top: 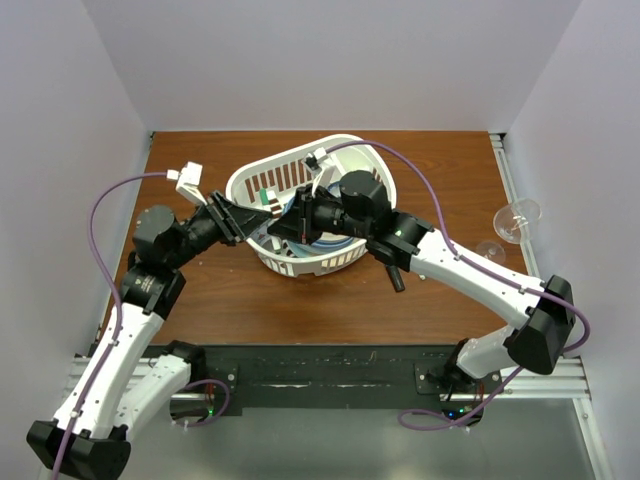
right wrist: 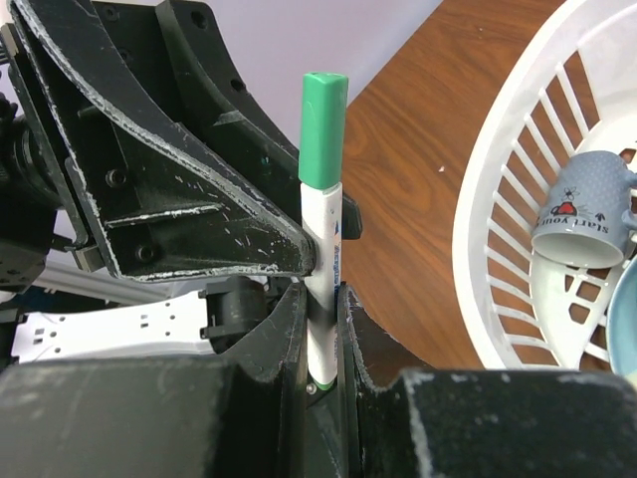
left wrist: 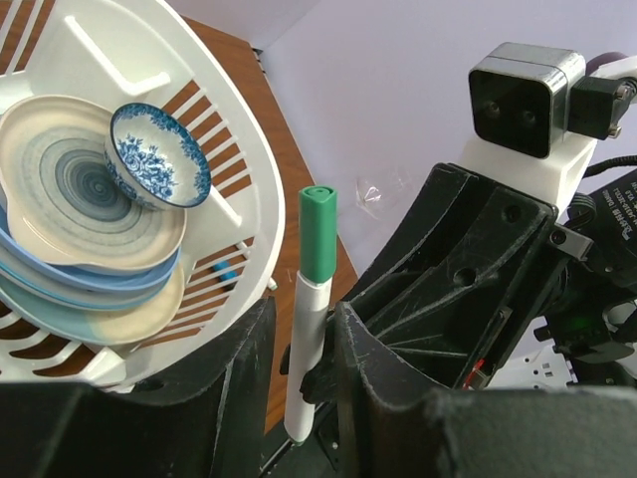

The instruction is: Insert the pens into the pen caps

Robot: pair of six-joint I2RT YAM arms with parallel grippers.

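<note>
the right gripper [right wrist: 320, 339] is closed on the pen [right wrist: 320, 269]: both fingers press against the front part of the white barrel, and the pen lies roughly level between them. the green cap [right wrist: 323, 129] sits on the back end of the pen, flush with the barrel, well clear of the fingers.

the left gripper [left wrist: 304, 339] faces the right gripper, and the same pen passes between its fingers. its jaws are parted slightly wider than the barrel; a narrow gap shows on one side of the pen, while on the other side contact cannot be confirmed. it has no firm hold on the pen.

in the top view both grippers meet over the near left part of the white basket [top: 305, 262], which rests on the wooden table [top: 250, 300]. the pen is held in the air there, not lying in the basket. the basket contains stacked plates [left wrist: 80, 199], a blue floral bowl [left wrist: 159, 157] and a grey mug [right wrist: 587, 209]
</note>
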